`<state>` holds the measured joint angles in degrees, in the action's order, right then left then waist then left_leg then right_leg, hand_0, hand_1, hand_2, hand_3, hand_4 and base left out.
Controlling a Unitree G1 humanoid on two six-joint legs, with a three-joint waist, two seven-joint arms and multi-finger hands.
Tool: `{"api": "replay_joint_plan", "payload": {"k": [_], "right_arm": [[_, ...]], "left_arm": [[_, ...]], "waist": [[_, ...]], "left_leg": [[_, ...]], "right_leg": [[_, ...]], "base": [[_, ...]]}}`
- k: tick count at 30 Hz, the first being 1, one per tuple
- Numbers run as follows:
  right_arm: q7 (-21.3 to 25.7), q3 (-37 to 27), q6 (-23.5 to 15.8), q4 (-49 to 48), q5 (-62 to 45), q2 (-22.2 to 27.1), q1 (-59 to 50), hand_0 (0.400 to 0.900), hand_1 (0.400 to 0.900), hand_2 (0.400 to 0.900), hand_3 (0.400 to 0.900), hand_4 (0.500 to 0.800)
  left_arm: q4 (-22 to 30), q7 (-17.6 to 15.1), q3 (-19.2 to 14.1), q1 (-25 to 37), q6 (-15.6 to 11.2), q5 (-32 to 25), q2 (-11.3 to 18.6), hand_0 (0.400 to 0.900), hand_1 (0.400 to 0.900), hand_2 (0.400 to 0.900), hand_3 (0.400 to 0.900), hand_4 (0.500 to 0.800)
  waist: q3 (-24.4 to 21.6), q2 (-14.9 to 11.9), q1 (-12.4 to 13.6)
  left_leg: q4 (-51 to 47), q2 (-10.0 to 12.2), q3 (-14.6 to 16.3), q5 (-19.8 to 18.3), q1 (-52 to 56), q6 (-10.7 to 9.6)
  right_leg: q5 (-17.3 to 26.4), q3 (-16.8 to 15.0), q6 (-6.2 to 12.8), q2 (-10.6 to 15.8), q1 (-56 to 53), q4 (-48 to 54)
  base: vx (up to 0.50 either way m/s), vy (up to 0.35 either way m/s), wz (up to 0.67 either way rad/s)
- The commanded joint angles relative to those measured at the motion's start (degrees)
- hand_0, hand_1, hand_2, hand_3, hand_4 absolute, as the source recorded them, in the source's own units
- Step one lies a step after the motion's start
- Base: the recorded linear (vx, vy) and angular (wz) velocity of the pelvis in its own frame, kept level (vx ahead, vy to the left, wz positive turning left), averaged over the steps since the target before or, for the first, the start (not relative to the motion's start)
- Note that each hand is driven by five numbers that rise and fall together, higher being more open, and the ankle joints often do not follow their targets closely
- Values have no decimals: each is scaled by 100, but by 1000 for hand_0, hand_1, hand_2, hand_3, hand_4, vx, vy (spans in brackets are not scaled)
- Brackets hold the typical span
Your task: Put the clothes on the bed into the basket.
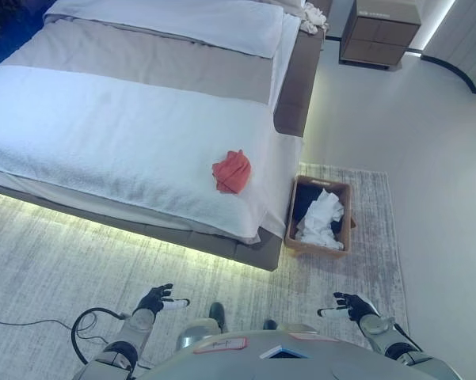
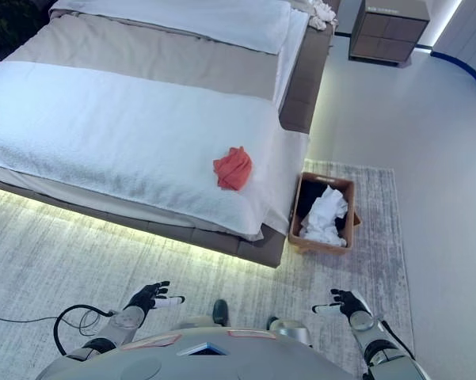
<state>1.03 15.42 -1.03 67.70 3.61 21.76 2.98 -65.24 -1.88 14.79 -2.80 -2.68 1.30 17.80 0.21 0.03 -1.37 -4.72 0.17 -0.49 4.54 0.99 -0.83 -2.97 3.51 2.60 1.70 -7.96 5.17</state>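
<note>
Two robot hands show low in the view, both held over a grey rug and apart from everything else. Left robot hand: fingers spread and relaxed, holding nothing, pointing toward the right. Ahead of it stands the bed, covered by a white blanket, with a lit strip glowing along its underside. Red garment: crumpled on the blanket near the bed's right-hand corner, well ahead of both robot hands and lying between them from side to side. Basket: brown, rectangular, standing on the rug just beside the bed's corner, ahead of the right robot hand and a little to its left; it holds a white garment over something dark. Right robot hand: fingers likewise spread and empty, pointing toward the left. Far beyond it, against the wall past the head of the bed, stands a grey nightstand.
</note>
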Motion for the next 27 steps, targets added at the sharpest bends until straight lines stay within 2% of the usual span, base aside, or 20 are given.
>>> {"api": "replay_joint_plan", "payload": {"k": [1, 15, 27], "right_arm": [[162, 40, -127, 95, -94, 252, -109, 900, 900, 900, 900, 800], [142, 138, -132, 53, -53, 222, -119, 900, 900, 900, 900, 800], [140, 135, -134, 38, -72, 261, -108, 900, 900, 900, 900, 800]], "left_arm": [[-238, 15, 59, 246, -163, -86, 33, 900, 900, 900, 900, 800], [-343, -46, 127, 322, -162, 102, 8, 900, 900, 900, 900, 800], [-308, -87, 41, 298, -138, 72, 69, 900, 900, 900, 900, 800]], "waist": [[-109, -114, -9], [-92, -139, -11], [-10, -162, 26]], "left_leg": [[-28, -225, -310, -436, -10, 80], [-28, -202, -303, -437, 14, 63], [-28, -156, -338, -387, -17, 39]], "right_leg": [[81, -33, -24, -159, 385, -147], [79, -48, -38, -171, 350, -125], [87, -60, -77, -233, 384, -107]], "base": [[0, 0, 0], [0, 0, 0], [-5, -19, 0]]}}
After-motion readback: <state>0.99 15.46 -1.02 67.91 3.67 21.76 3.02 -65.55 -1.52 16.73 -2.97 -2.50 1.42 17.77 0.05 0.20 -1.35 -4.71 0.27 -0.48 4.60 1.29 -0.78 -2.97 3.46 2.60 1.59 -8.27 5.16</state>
